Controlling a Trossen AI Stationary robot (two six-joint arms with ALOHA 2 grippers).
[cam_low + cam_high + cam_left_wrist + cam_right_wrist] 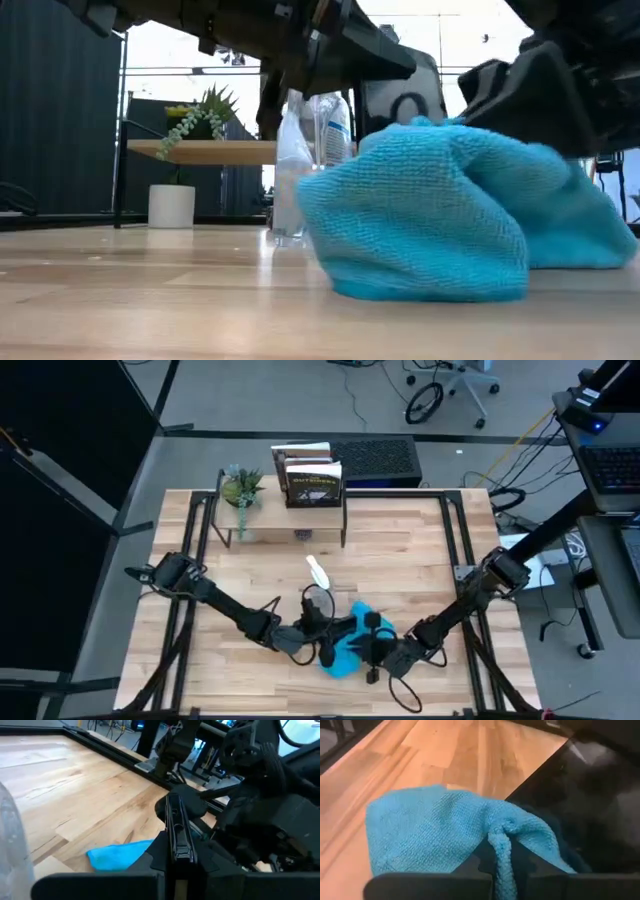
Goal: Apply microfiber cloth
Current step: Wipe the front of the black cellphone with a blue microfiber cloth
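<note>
Right gripper (501, 862) pinches microfiber cloth (435, 827) (bunched) — spray bottle (290, 165) behind.

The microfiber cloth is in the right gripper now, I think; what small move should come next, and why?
Probably a short wiping stroke: the right gripper has a fold of the microfiber cloth pinched between its fingers, and the cloth lies bunched on the table, against the left gripper. The left gripper is empty but close by, so I would move slowly and keep the cloth pressed down.
</note>
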